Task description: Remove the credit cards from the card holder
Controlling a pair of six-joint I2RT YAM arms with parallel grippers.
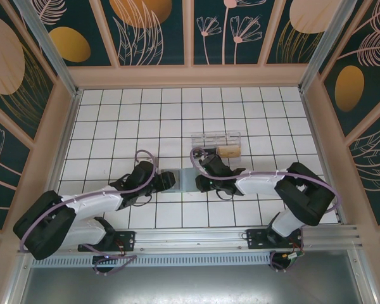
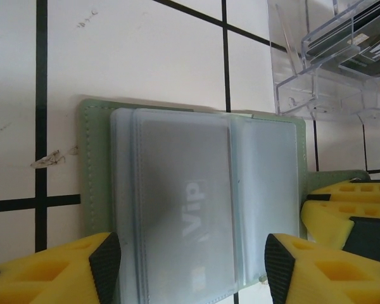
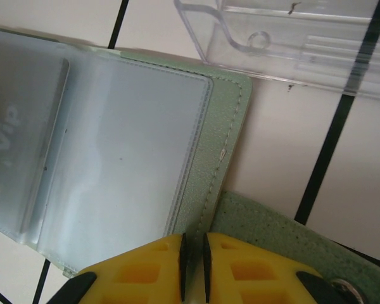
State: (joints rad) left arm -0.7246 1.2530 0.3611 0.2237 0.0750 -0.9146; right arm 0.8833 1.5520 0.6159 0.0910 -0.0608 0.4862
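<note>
Left gripper point(image 2: 191, 263) astride card holder point(image 2: 95, 171), jaws apart

White gridded table point(image 1: 114, 114), floral walls point(image 1: 25, 69)

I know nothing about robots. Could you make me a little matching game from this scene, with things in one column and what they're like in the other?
Things:
1. card holder
2. card marked ViP
3. plastic box
4. left gripper

States:
A. see-through, beside the holder
B. open, straddling the holder
C. green, lying open on the tiles
D. tucked in a clear sleeve

Pairs: 1-C, 2-D, 3-A, 4-B.
</note>
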